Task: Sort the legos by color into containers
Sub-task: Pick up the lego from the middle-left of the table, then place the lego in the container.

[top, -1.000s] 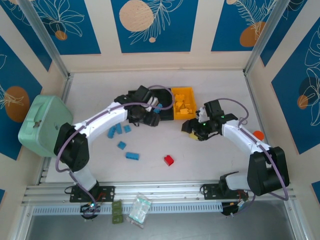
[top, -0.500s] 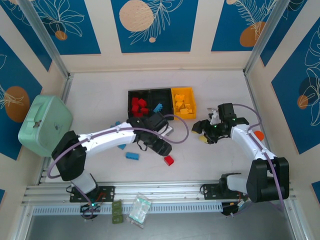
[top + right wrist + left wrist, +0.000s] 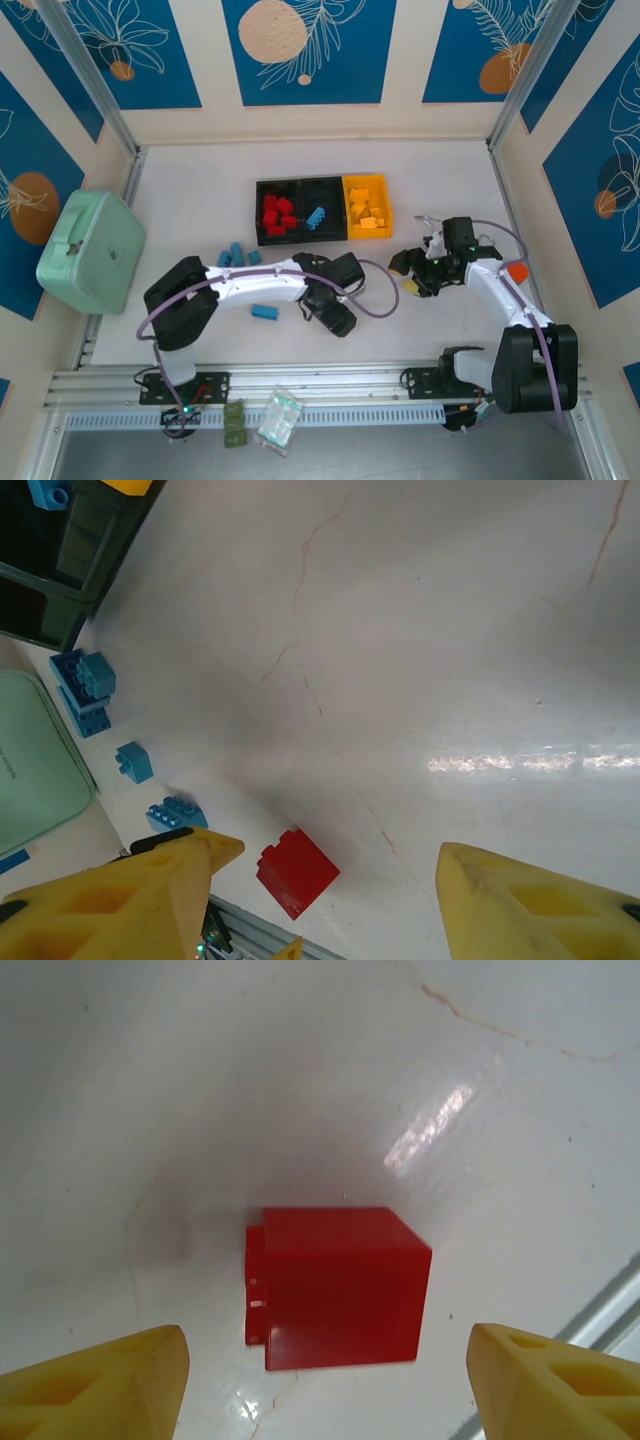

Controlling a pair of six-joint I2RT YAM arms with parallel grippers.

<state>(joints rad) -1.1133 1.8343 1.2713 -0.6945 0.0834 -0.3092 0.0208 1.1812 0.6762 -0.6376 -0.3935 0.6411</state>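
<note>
A red lego (image 3: 340, 1285) lies on the white table between the yellow fingertips of my left gripper (image 3: 325, 1352), which is open and not touching it. From above, the left gripper (image 3: 340, 318) hangs over that brick and hides it. My right gripper (image 3: 412, 280) hovers right of centre, open and empty (image 3: 338, 852); the red lego (image 3: 297, 872) shows far below it. Of the three joined containers, the left black bin (image 3: 259, 213) holds red legos, the middle black bin (image 3: 325, 195) one blue lego (image 3: 317, 215), and the yellow bin (image 3: 365, 180) yellow ones. Blue legos (image 3: 237, 255) (image 3: 265, 311) lie on the table.
A large mint-green case (image 3: 90, 250) stands at the left edge. A small orange thing (image 3: 516, 271) lies by the right arm. A metal rail (image 3: 320, 385) runs along the near edge, with a plastic bag (image 3: 279, 420) in front of it.
My left arm swung from the bins to the red lego near the front, leaving a blue lego in the middle bin, and its jaws spread wider. The right gripper drifted right.
</note>
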